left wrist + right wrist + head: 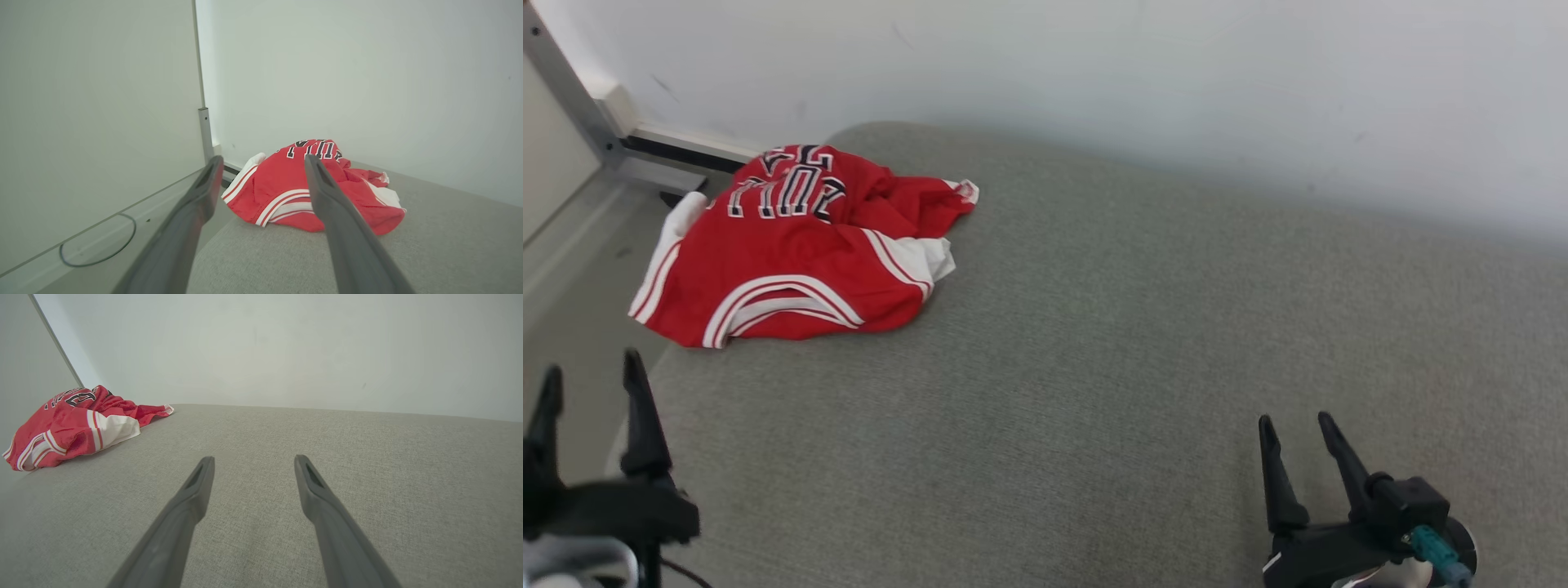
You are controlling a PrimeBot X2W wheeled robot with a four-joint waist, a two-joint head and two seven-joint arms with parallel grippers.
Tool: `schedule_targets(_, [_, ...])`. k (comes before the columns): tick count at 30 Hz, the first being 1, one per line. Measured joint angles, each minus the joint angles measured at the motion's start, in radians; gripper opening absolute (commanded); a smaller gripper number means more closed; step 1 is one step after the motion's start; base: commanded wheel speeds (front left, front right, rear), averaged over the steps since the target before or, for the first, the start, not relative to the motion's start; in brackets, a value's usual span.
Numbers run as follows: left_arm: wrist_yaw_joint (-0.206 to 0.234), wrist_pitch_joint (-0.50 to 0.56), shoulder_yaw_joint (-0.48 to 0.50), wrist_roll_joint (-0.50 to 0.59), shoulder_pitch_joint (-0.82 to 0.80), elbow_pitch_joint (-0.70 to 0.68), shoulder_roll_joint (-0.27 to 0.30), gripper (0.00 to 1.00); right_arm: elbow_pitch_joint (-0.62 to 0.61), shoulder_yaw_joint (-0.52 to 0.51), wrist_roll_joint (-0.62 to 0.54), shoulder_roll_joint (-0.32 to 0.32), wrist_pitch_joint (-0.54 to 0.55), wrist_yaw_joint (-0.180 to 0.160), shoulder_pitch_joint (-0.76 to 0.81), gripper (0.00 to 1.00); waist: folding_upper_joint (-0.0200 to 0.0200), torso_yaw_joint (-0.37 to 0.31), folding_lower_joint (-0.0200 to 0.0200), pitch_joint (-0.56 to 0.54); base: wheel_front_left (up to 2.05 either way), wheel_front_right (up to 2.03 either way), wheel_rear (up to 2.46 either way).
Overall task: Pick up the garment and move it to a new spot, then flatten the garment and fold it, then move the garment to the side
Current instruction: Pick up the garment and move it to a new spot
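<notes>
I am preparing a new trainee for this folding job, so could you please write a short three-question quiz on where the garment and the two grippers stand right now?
1. Multiple choice: where on the grey cushion does the garment lie? A) far left corner B) centre C) near right edge
2. True or false: the right gripper is shut on the garment.
3. Fill in: the gripper nearer the garment is the ___ one.

Key
1. A; it lies there crumpled.
2. False; it is open, empty and well apart from the garment.
3. Left; the left gripper, also open, points towards the garment without touching it.
</notes>
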Motion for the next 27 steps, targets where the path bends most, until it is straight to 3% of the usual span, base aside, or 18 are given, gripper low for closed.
schedule_targets(17, [-0.066, 0.051, 0.009, -0.060, -0.441, 0.159, 0.202, 1.00, -0.128, -0.077, -0.067, -0.001, 0.000, 0.000, -0.102, 1.00, 0.0001, -0.165, 0.0002, 0.212, 0.00, 0.00, 0.00])
schedule_targets(27, [-0.079, 0.100, 0.005, -0.095, -0.641, 0.374, 0.311, 1.00, -0.220, -0.080, -0.067, -0.001, 0.000, 0.000, -0.126, 1.00, 0.0002, -0.276, 0.0003, 0.333, 0.00, 0.00, 0.00])
